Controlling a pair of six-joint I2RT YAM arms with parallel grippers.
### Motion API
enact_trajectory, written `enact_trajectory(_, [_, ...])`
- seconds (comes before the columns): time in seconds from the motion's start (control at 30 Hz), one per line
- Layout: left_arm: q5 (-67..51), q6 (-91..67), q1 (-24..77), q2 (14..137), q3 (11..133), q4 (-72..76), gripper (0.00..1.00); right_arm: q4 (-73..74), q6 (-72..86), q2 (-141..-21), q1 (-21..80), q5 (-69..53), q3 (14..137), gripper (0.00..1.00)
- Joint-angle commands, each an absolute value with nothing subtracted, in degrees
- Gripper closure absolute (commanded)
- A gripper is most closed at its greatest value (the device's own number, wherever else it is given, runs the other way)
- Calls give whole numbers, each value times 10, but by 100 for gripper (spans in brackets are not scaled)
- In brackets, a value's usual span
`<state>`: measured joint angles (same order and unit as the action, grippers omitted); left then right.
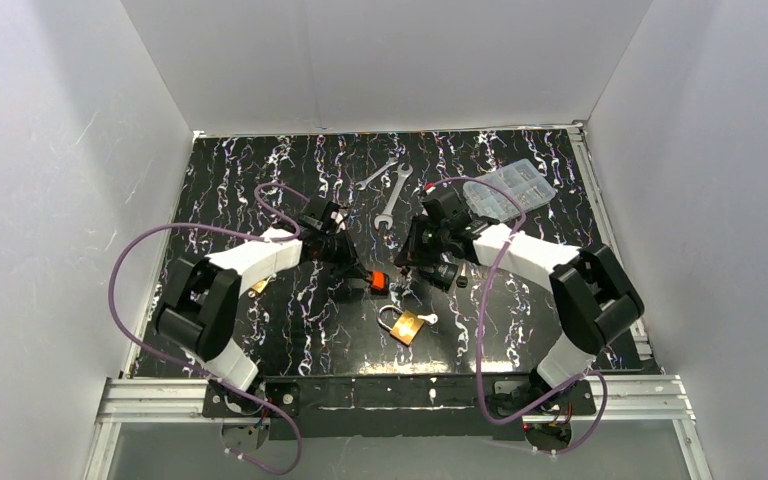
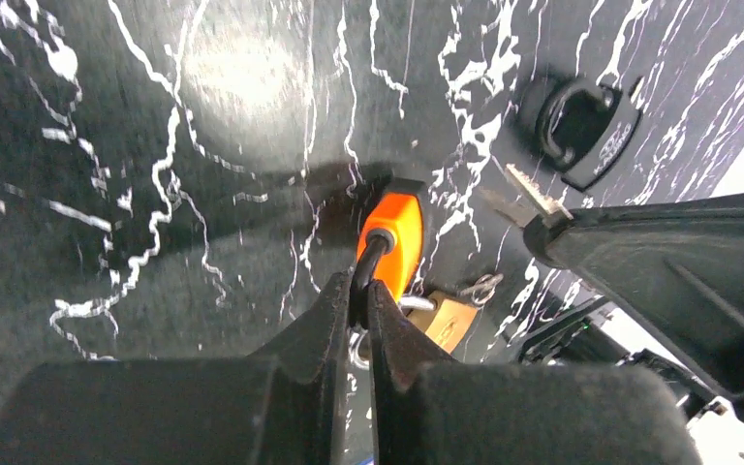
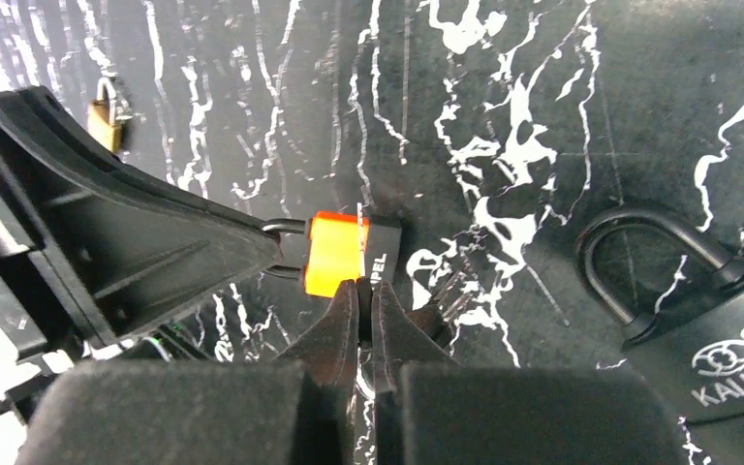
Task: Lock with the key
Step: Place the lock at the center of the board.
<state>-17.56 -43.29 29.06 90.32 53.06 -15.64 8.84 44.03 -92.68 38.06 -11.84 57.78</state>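
Our left gripper [image 2: 356, 295] pinches the orange padlock [image 2: 394, 232] by its shackle [image 3: 284, 227]. Our right gripper [image 3: 365, 300] clamps the key [image 2: 531, 197] nearby. Next we need fine alignment before inserting.

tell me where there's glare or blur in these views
Left wrist: glare patch on the black white-veined mat, left gripper blurred near the lens. Right wrist: small orange padlock sharp, right gripper blurred. Top external: evenly lit, no glare.

Lettering can be read on two padlocks, both in the right wrist view.
The black padlock [image 3: 727, 358] on the surface bears a round emblem above white letters "KAIJIN", cut off at the picture's edge; the orange padlock [image 3: 334, 254] shows "PEL" on its dark end.
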Motion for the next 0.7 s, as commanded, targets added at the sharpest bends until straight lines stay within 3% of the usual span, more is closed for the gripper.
enact_trajectory(0.0, [-212,-418,265,941,569,-137,100,115,427,-960,384,-93,630,99])
enact_trajectory(0.07, [-214,-410,257,955,579,-149,88,120,426,-975,385,-101,646,96])
enact_trajectory(0.23, [-177,-390,245,949,599,-200,40,123,424,-998,395,-110,673,74])
enact_trajectory(0.37, [-143,-377,241,918,606,-237,3,128,422,-1005,403,-114,683,64])
enact_trajectory(0.67, [44,-364,219,769,604,-370,2,130,422,-945,406,-112,650,58])
